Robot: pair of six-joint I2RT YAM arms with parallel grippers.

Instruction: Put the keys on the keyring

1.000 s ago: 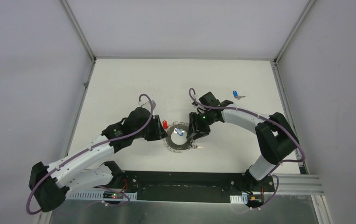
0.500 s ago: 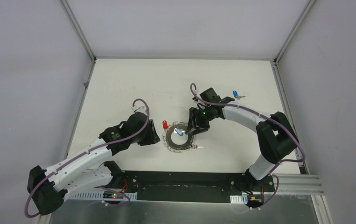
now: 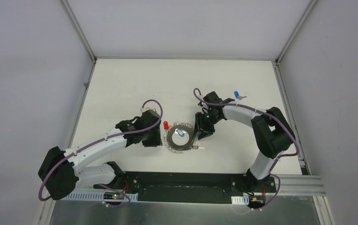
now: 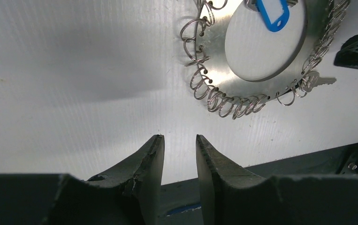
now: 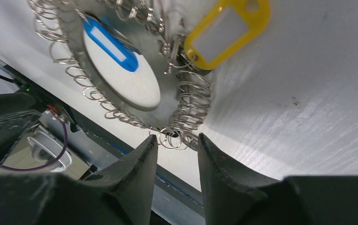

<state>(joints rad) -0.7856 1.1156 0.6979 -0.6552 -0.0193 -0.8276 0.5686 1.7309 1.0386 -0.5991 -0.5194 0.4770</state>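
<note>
The keyring (image 3: 173,143), a grey metal ring edged with wire coils, lies flat at mid-table. A blue-headed key (image 3: 181,132) lies in its hollow centre. A red-headed key (image 3: 166,125) lies just off its upper left, and another blue-headed key (image 3: 237,95) lies far right. My left gripper (image 3: 154,138) is open and empty, left of the ring; the ring (image 4: 224,82) lies beyond its tips (image 4: 179,140). My right gripper (image 5: 177,140) is open at the ring's right edge, with wire coils (image 5: 191,108) just at its tips. A yellow-headed key (image 5: 226,28) lies on the coils there.
A bare silver key blade (image 3: 199,147) sticks out at the ring's lower right. The black base rail (image 3: 186,180) runs along the near table edge. Metal frame posts stand at the table's back corners.
My left gripper has drawn back from the ring's left edge, a little left and nearer. My right gripper has shifted slightly right and nearer along the ring's right edge.
</note>
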